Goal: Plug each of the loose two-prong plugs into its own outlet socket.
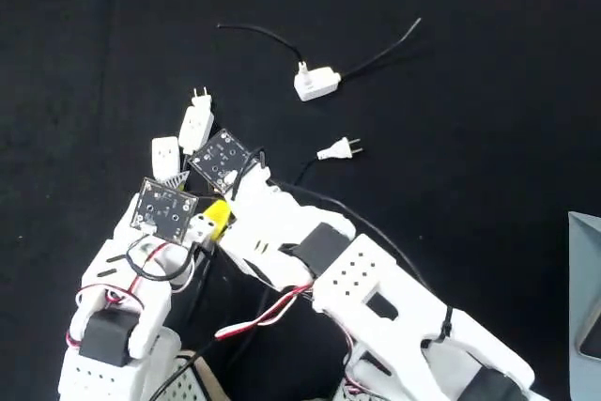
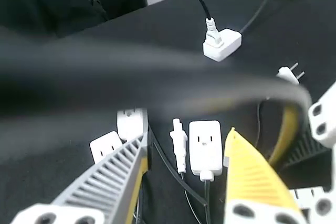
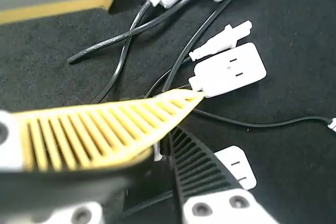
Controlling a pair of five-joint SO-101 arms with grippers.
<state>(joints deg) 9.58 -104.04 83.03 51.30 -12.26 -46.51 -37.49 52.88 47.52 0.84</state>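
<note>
My left gripper (image 2: 188,135) hangs open just above a white outlet socket (image 2: 205,145) and a white two-prong plug (image 2: 179,142) lying side by side between its fingers. Two more sockets (image 2: 131,121) lie beside its grey finger. My right gripper (image 3: 184,114) looks shut, its yellow tip in the air above the cord end of the same socket (image 3: 231,69), with that plug (image 3: 220,40) alongside. Farther back, another socket (image 1: 316,82) has a corded plug (image 2: 210,27) standing in it. One loose plug (image 1: 340,148) lies alone on the cloth.
Black cords (image 3: 121,40) cross under and around both grippers on the black cloth (image 1: 470,138). The two arms crowd together at the front left. A grey object (image 1: 587,288) sits at the right edge. The far and right parts of the cloth are open.
</note>
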